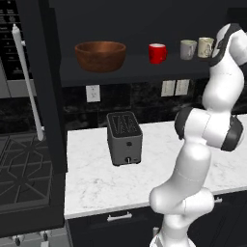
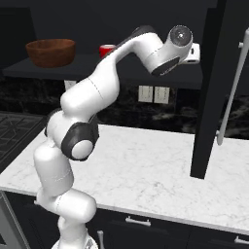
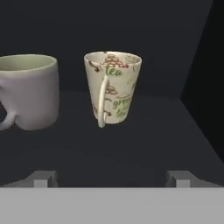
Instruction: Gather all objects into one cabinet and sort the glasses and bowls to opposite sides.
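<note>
4 things lined up on the dark shelf (image 1: pixel 140 72) of the black cabinet (image 1: pixel 48 91): wooden bowl (image 1: pixel 101 55) at the left end, then red mug (image 1: pixel 157 53), grey mug (image 1: pixel 188 49) and cream mug (image 1: pixel 205 47) toward the right end. Bowl well apart from the red mug; grey and cream mugs just beside each other, not touching. All 3 mugs upright.

Seen from the hand camera, cream mug (image 3: pixel 112 87) straight ahead, printed with faint green and brown markings, handle turned toward the camera; grey mug (image 3: pixel 28 91) to its left, handle at the lower left. Hand (image 3: pixel 112 178) released, fingertips (image 3: pixel 43 178) spread wide and grasping nothing, with the cream mug standing free on the shelf ahead of them.

White arm (image 1: pixel 212 130) reaching up to the right end of the shelf, wrist level with the mugs. Seen from the right, arm (image 2: pixel 92 97) crossing in front of the red mug (image 2: pixel 107 50), bowl (image 2: pixel 50 52) far to the left.

Cabinet door (image 2: pixel 211 87) swung open, long white bar handle (image 2: pixel 233 87) on it. Below the shelf, grey toaster (image 1: pixel 124 137) on the white marble tabletop (image 1: pixel 91 178).
</note>
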You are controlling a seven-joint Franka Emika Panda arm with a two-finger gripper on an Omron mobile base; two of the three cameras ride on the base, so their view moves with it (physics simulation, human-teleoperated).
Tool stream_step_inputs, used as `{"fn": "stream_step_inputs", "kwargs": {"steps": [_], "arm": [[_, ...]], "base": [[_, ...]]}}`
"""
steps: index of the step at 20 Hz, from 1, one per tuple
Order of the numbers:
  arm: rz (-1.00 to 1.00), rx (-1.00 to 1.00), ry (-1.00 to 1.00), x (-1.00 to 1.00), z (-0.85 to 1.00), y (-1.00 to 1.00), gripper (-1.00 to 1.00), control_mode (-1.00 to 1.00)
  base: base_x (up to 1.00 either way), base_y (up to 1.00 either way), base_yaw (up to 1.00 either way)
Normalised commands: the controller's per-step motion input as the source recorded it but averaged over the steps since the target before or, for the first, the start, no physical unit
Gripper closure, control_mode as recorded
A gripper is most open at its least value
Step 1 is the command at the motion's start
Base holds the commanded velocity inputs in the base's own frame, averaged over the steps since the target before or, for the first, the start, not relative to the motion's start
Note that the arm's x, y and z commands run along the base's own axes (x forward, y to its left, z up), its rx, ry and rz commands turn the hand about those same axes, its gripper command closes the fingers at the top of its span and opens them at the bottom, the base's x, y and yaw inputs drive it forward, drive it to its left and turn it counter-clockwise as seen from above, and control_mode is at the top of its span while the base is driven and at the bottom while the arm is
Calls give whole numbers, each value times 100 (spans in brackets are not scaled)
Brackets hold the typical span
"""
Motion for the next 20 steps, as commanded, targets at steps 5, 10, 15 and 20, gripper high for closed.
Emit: {"fn": "stream_step_inputs", "kwargs": {"steps": [5, 10, 15, 20], "arm": [[-3, 0, 0, -100, 7, 89, -100, -100], [-10, 0, -7, -100, 0, 100, -100, -100], [-20, 4, -12, -100, 3, 91, -100, -100], [-14, 7, -9, -100, 19, 17, -100, -100]], "base": [[0, 0, 0], [0, 0, 0], [0, 0, 0], [0, 0, 0]]}}
